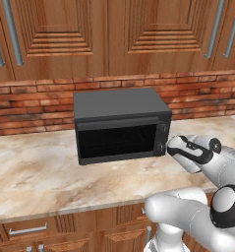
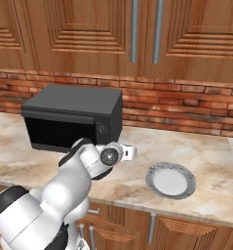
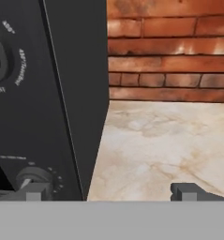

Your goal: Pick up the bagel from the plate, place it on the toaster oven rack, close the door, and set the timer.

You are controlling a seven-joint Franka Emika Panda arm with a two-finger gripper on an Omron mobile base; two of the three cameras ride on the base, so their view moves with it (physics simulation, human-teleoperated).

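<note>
The toaster oven (image 1: 120, 125) stands at the centre of the left base view, on the marble desk (image 1: 35, 172) with its back toward the brick wall (image 1: 25, 106). Its door (image 1: 116, 140) stands upright and shut against the front, which suggests the loading and closing steps are done. The bagel is not on the plate (image 2: 170, 180), which lies bare at the lower right of the right base view, well apart from the oven; judging from that and the shut door, the bagel is probably inside on the rack, though the dark glass hides both.

The claw (image 1: 170, 146) sits at the right edge of the oven's front in the left base view, level with the lower knob (image 1: 160, 147), because the timer is the step left. In the hand view the two fingertips (image 3: 34, 191) rise at the bottom edge, far apart: the claw is wide open and grips nothing. The left tip lies over the lower knob (image 3: 33, 179) at the lower left of that frame, while the right tip is out over bare desk beyond the oven's side wall. So the knob is not yet centred between the jaws; the claw likely needs to shift toward the panel before it can pinch and turn.
</note>
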